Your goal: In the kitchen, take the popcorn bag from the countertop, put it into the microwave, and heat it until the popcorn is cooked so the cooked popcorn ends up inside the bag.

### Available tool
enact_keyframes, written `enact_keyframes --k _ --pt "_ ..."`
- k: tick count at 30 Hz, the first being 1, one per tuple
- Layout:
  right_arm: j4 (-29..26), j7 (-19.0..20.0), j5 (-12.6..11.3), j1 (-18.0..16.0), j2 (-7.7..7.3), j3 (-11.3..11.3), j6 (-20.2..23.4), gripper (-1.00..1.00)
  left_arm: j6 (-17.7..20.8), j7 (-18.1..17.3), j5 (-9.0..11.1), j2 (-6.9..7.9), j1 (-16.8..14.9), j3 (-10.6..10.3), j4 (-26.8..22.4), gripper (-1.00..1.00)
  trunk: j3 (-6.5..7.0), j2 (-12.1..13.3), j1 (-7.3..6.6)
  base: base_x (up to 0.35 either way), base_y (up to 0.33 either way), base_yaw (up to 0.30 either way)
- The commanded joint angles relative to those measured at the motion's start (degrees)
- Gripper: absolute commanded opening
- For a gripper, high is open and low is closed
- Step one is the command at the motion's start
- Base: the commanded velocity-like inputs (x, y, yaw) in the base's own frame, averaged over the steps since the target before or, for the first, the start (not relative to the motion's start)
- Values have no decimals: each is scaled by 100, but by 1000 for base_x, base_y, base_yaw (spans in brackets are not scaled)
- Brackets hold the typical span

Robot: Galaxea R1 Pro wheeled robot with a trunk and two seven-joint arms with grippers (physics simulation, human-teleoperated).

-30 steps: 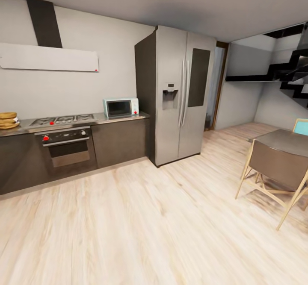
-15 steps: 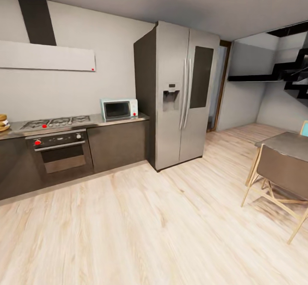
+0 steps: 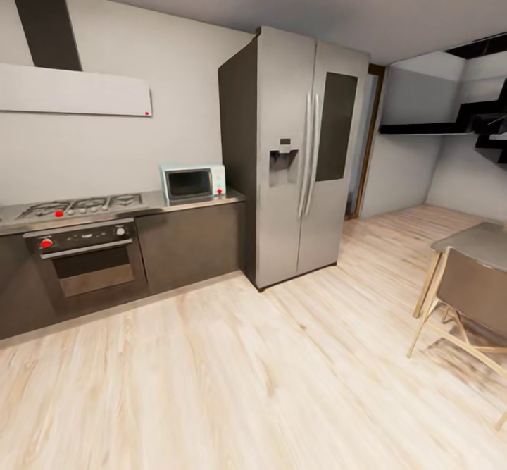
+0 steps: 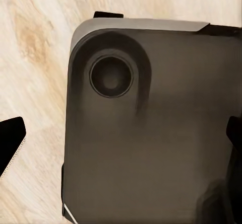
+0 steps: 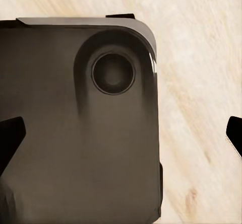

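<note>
Both jaws stand spread wide: in each wrist view the dark fingertips sit at opposite edges, the left gripper point(image 4: 121, 143) and the right gripper point(image 5: 121, 138) each hanging above the robot's dark rounded base point(image 4: 151, 133) and the pale wood floor point(image 5: 201, 58), holding nothing. From the head view, a kitchen lies ahead across the plank floor. The small mint-blue microwave point(image 3: 193, 184) sits on the glossy grey countertop point(image 3: 151, 204), at its right end, just beside the tall steel fridge point(image 3: 296, 153). Its long axis runs along the wall, and its dark glass door faces out into the room, with the control panel on its right side. Left of it on the same worktop is a gas hob point(image 3: 79, 206), with a built-in oven point(image 3: 84, 262) below, set among dark cabinet fronts. A white extractor hood point(image 3: 70, 91) hangs on the grey wall above. At the far right stand a dark table point(image 3: 479, 241) and a wooden-legged chair point(image 3: 468, 294), with a doorway behind the fridge.
</note>
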Motion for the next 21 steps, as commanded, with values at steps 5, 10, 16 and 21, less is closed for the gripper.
enact_keyframes --k 5,10,16,21 --pt "4 -3 -4 -1 -1 -28 -27 100 -12 -1 57 -1 -2 -5 -1 100 -4 -2 4 325 0 0" --pt "4 -3 -4 -1 0 -28 -25 100 -13 -1 57 -1 1 -2 -1 100 -4 -2 4 325 0 0" --pt "4 -3 -4 -1 0 -28 -22 100 -13 -1 57 -1 -1 -2 -1 100 -4 -2 4 325 0 0" --pt "4 -3 -4 -1 5 -28 -22 100 -14 -1 57 -1 0 -1 -1 100 -4 -2 4 325 0 0"
